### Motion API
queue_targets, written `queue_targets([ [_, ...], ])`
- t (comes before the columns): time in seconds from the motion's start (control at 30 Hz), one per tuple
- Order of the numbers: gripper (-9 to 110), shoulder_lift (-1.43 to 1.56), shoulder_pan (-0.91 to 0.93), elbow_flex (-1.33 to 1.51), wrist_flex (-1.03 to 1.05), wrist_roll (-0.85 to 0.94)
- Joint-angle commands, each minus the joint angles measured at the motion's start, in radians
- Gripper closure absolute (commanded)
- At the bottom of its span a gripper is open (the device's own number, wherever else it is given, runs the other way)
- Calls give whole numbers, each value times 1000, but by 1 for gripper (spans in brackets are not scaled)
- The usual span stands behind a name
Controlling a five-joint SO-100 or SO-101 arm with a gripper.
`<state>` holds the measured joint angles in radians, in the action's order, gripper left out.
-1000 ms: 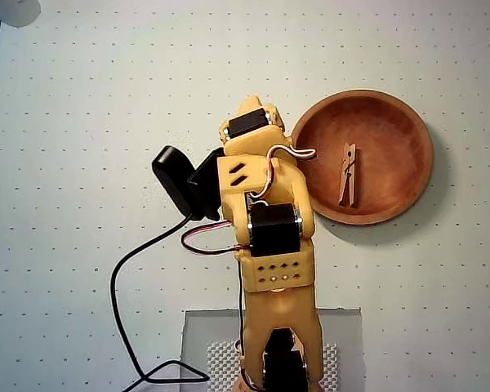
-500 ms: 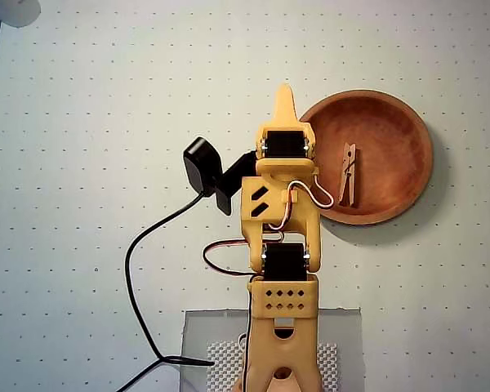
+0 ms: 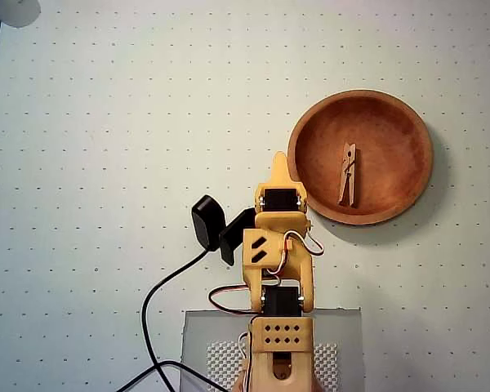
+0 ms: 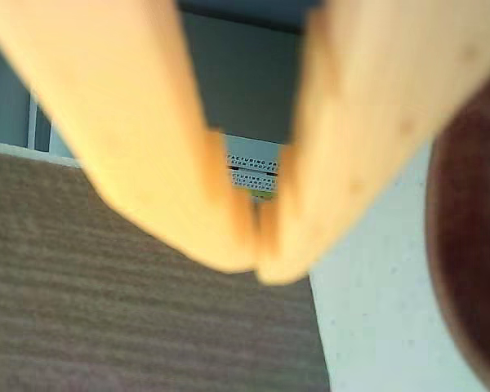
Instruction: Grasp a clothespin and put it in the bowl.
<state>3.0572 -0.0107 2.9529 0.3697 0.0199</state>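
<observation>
The pale wooden clothespin [image 3: 348, 174] lies inside the reddish-brown bowl [image 3: 412, 139] at the right of the overhead view, pointing roughly up and down. My yellow gripper [image 3: 279, 160] is folded back toward the arm's base, just left of the bowl's rim and clear of it. In the wrist view its two blurred yellow fingertips [image 4: 257, 265] meet with nothing between them, so it is shut and empty. The bowl's dark rim [image 4: 474, 245] fills the right edge of that view.
A black wrist camera [image 3: 207, 221] and its black cable [image 3: 151, 314] hang to the left of the arm. The arm's base stands on a grey plate [image 3: 204, 335] at the bottom edge. The table is a pale dotted sheet [image 3: 106, 122].
The arm has drawn back toward its base, away from the bowl, over the last second. The clothespin stays put in the bowl.
</observation>
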Motion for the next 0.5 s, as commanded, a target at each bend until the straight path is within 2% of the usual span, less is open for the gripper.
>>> queue_targets([
  [0.0,105,141,6,77,-20,15],
  [0.33,105,221,3,183,-18,15],
  [0.47,105,233,-2,183,43,15],
])
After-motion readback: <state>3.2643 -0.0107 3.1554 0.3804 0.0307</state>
